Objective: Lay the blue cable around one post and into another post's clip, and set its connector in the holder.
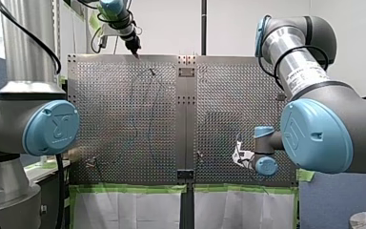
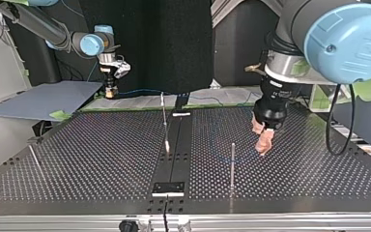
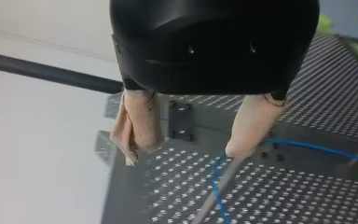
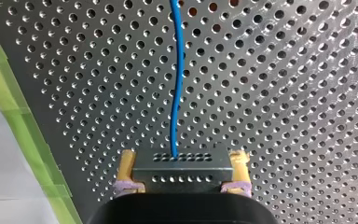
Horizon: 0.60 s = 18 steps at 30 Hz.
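Observation:
In the right wrist view my right gripper is shut on the grey connector, its yellow pads pressed to the connector's two ends. The blue cable runs ahead from it over the perforated plate. In the top view this gripper hangs at the table's far left edge. My left gripper is open, with beige pads; the cable passes by one fingertip, beside a thin post. In the top view it hovers right of a post. The black holder sits at the near middle.
A second post stands on the centre strip and a third leans at the top view's left. A grey sheet lies beyond the table's far left corner. Green tape marks the plate's edge beside my right gripper.

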Tool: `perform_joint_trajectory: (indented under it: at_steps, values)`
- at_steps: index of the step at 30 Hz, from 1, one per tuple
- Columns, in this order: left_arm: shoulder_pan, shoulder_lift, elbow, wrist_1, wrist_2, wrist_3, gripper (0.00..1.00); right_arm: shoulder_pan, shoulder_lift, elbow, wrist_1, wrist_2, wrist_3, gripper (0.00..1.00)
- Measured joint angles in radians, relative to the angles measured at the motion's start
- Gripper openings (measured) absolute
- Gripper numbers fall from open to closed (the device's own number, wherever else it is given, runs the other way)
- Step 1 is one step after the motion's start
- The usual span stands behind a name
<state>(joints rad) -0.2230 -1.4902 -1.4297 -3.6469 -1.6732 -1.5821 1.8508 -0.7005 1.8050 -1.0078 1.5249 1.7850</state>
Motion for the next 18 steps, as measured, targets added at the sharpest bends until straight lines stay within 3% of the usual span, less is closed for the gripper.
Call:
perform_joint_trajectory:
  at_steps: [6, 18]
  values:
    - [-0.007, -0.009, 0.000, -0.031, 0.002, 0.046, 1.00, 0.000, 0.000, 0.000, 0.002, 0.000, 0.001, 0.61]
    - [-0.010, -0.010, 0.000, -0.030, -0.004, 0.047, 1.00, 0.000, 0.000, 0.000, 0.006, 0.000, 0.001, 0.61]
